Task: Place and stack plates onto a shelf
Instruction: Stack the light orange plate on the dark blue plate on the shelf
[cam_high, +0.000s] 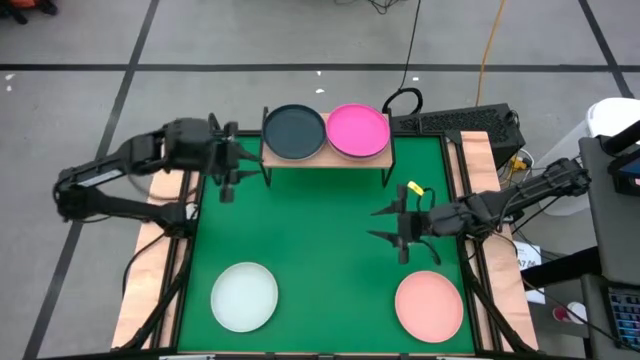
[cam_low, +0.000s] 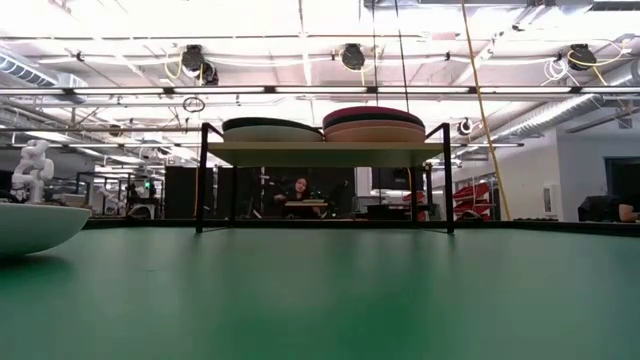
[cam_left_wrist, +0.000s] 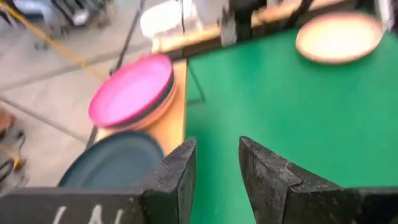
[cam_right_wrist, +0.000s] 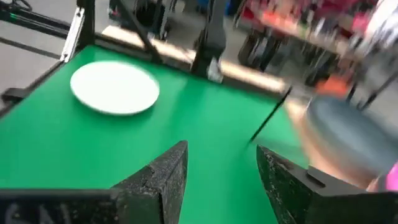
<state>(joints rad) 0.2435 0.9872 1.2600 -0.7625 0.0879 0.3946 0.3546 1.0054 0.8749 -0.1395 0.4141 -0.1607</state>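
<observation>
High view: sitting on the shelf (cam_high: 325, 158), a dark plate (cam_high: 294, 131) and a magenta plate (cam_high: 358, 130). Hovering beside the shelf, left gripper (cam_high: 228, 168) fingers spread, empty. Hanging near the shelf, right gripper (cam_high: 393, 233) fingers spread, empty.

Two stacks of plates sit on the one shelf (cam_high: 326, 160), a dark-topped stack (cam_high: 294, 131) and a magenta-topped stack (cam_high: 358, 130), with two single plates on the mat, one white plate (cam_high: 244, 296) and one salmon plate (cam_high: 429, 305).

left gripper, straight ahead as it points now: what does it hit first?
Probably the shelf: the left gripper, fingers open and empty, points at its left end beside the dark teal-grey plate. Its height relative to the board is unclear.
</observation>
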